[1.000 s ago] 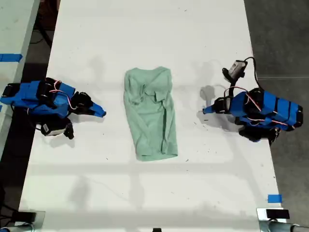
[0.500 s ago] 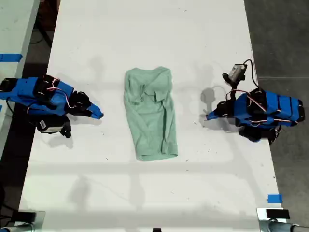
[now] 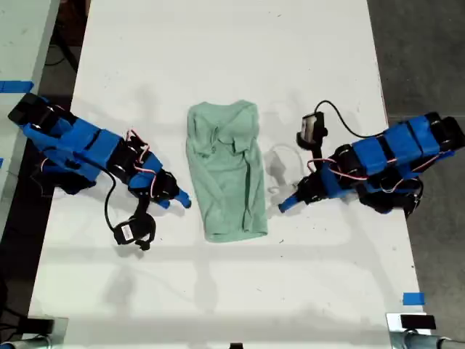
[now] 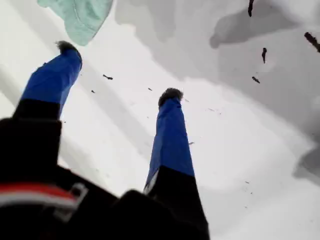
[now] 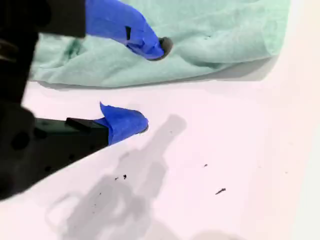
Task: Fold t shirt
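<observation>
The pale mint-green t shirt [image 3: 225, 171] lies wrinkled and folded into a long narrow shape in the middle of the white table [image 3: 218, 43]. My first gripper [image 3: 285, 206] reaches in from the exterior view's right and stands open a short way off the shirt's near corner [image 4: 80, 15]. Its fingers [image 4: 171, 130] are over bare table, around nothing [image 4: 119, 71]. My second gripper [image 3: 183, 198] comes from the exterior view's left and is open at the shirt's edge [image 5: 200, 35]. One of its fingertips [image 5: 150, 45] is over the cloth, the other over the table [image 5: 150, 85].
Small dark specks dot the table around both grippers. A blue tape mark [image 3: 413, 298] sits near the table's edge at the exterior view's lower right. Dark floor [image 3: 421, 51] runs along the exterior view's right; another pale surface [image 3: 18, 43] lies at its left.
Both arms have stretched inward toward the t shirt from the table's sides. Each gripper now sits close to the shirt's lower part. The shirt has not moved.
</observation>
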Robot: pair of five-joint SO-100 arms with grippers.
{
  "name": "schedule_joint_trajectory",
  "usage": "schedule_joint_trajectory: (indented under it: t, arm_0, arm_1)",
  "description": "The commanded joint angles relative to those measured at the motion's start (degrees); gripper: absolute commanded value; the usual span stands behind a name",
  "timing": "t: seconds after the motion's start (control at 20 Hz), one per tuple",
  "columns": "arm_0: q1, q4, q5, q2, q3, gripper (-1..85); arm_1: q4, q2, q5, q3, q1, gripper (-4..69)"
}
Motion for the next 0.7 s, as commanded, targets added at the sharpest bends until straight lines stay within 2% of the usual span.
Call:
schedule_joint_trajectory:
  t: [0.0,0.1,0.25,0.35,0.65]
  arm_0:
    - [2.46,-5.89,-2.29,-2.81,-3.60,20.0]
    - [3.87,-11.25,-3.60,-4.22,-2.99,19.9]
    - [3.78,-19.78,-5.01,-7.21,-1.32,19.7]
    - [2.81,-25.31,-3.34,-9.32,-0.79,19.5]
    - [0.18,-36.04,0.18,-18.72,-1.05,19.1]
  arm_1:
    - [-5.45,-7.29,4.22,-6.59,-2.20,32.7]
    - [-8.26,-11.87,5.27,-8.79,-2.20,33.2]
    - [-11.07,-17.58,2.90,-13.45,-0.26,33.1]
    - [-10.90,-22.50,1.41,-18.81,0.62,32.9]
    - [-13.89,-32.52,0.79,-25.31,1.58,32.1]
